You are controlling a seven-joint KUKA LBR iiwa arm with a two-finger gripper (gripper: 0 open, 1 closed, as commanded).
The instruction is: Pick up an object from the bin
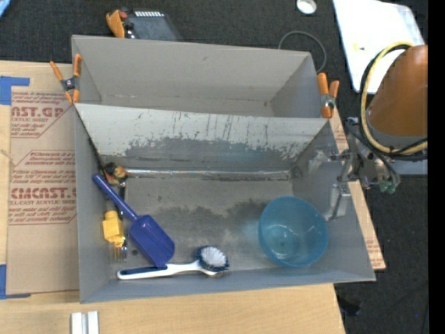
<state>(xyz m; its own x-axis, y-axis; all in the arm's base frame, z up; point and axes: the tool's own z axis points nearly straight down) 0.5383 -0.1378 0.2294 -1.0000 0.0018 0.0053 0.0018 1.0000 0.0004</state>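
Gripper (338, 202) near blue bowl (292, 232); yellow thing (112, 228) shape unclear.

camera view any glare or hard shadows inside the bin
Camera view: light is even, shadows soft; the back wall of the bin shows a dull streaky sheen with a faint bluish tint above the blue cup; darkest at the back left corner.
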